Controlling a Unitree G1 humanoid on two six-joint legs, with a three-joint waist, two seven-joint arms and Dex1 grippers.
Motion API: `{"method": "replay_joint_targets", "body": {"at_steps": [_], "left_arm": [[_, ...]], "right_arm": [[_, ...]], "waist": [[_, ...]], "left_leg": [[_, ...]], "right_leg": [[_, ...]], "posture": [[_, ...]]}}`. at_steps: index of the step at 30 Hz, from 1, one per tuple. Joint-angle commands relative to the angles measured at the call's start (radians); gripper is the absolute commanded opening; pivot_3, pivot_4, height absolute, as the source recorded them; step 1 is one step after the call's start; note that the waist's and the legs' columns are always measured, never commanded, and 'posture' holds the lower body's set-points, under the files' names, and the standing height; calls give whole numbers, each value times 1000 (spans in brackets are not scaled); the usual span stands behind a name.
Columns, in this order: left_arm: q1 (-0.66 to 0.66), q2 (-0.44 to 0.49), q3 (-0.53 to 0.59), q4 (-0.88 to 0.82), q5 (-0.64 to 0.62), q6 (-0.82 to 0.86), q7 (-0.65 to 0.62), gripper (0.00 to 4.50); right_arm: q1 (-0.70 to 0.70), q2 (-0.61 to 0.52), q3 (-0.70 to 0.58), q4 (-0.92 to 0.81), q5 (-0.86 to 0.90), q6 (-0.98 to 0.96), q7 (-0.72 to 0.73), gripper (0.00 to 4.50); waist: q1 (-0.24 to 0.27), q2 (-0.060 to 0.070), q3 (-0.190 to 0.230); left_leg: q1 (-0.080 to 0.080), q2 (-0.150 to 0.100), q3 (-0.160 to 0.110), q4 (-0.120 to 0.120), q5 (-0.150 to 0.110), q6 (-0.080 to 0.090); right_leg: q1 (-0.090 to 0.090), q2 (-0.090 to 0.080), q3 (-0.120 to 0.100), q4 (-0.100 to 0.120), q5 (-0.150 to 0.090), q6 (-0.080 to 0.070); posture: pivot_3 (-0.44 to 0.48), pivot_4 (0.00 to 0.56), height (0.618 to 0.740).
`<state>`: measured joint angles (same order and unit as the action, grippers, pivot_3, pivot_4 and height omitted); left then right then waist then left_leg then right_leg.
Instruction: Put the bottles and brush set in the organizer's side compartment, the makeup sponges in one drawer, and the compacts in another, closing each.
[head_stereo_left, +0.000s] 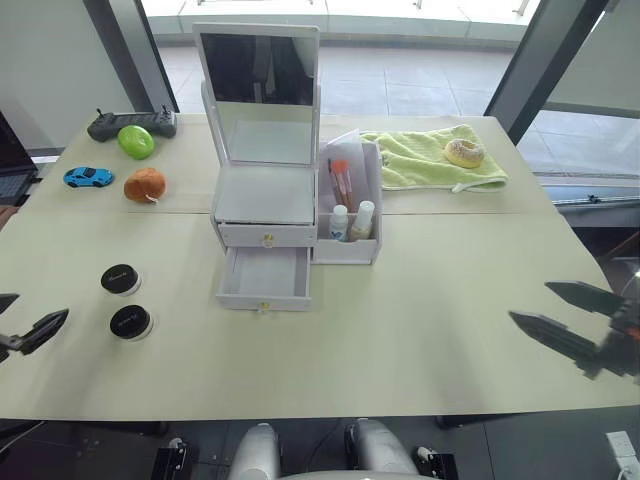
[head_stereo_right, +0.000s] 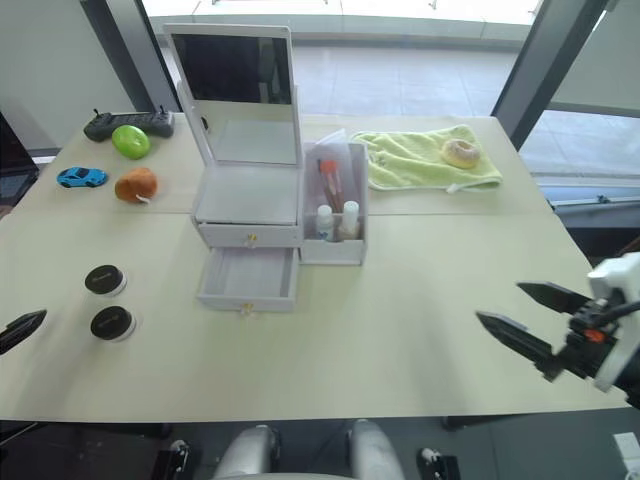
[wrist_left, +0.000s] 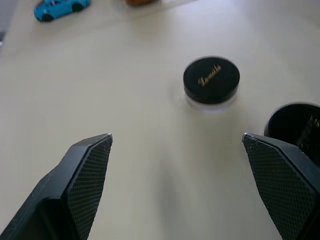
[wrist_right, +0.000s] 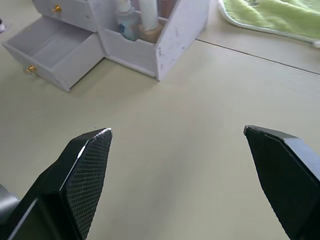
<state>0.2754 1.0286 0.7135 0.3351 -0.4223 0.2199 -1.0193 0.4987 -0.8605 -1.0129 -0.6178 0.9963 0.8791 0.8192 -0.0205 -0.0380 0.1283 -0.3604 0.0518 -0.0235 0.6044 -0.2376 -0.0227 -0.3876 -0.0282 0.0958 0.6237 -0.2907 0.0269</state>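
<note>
The white organizer (head_stereo_left: 265, 195) with an upright mirror stands mid-table. Its side compartment (head_stereo_left: 347, 248) holds two small bottles (head_stereo_left: 340, 222) and the brush set (head_stereo_left: 341, 178). The upper drawer (head_stereo_left: 267, 235) is shut; the lower drawer (head_stereo_left: 263, 275) is pulled out and empty. Two black round compacts (head_stereo_left: 120, 279) (head_stereo_left: 131, 322) lie on the table to its left, also in the left wrist view (wrist_left: 211, 80). My left gripper (head_stereo_left: 25, 315) is open, just left of the compacts. My right gripper (head_stereo_left: 530, 302) is open over bare table at the right. The makeup sponges are out of view.
At the back left lie a black controller (head_stereo_left: 130, 123), a green rounded object (head_stereo_left: 136, 141), an orange rounded object (head_stereo_left: 145, 184) and a blue toy car (head_stereo_left: 88, 177). A green towel (head_stereo_left: 420, 160) with a doughnut (head_stereo_left: 464, 152) lies back right.
</note>
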Motion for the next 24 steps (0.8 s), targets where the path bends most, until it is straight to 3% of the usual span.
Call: {"method": "replay_joint_targets", "body": {"at_steps": [1, 6, 16, 24], "left_arm": [[-50, 62, -8, 87, 16, -32, -67, 4490], [-82, 78, -23, 152, 43, -50, -91, 4490], [-70, 38, -4, 63, 43, -18, -61, 4490], [34, -217, 55, -356, -69, 188, 145, 4490]], "right_arm": [[38, 38, -103, 70, -36, -73, 61, 4500], [83, 62, -116, 74, -89, -127, 82, 4500], [25, 41, -58, 32, -61, -102, 17, 4500], [-205, -114, 155, -141, 182, 3, -179, 4500]], "waist": [[4, 0, 0], [5, 0, 1], [2, 0, 1], [-3, -3, 0]], "left_leg": [[1, 0, 1, 0, 0, -1], [5, 0, 8, -6, -4, -6], [7, 0, 18, -11, 0, -1], [6, 0, 22, -11, 0, 0]], "right_leg": [[0, -2, 0, 0, 0, 0], [0, -15, -2, 0, 0, 0], [0, -15, -2, 1, 0, 1], [3, -15, 0, 3, 4, 7]], "posture": [[0, 150, 740], [0, 150, 740], [0, 150, 740], [0, 150, 740]]}}
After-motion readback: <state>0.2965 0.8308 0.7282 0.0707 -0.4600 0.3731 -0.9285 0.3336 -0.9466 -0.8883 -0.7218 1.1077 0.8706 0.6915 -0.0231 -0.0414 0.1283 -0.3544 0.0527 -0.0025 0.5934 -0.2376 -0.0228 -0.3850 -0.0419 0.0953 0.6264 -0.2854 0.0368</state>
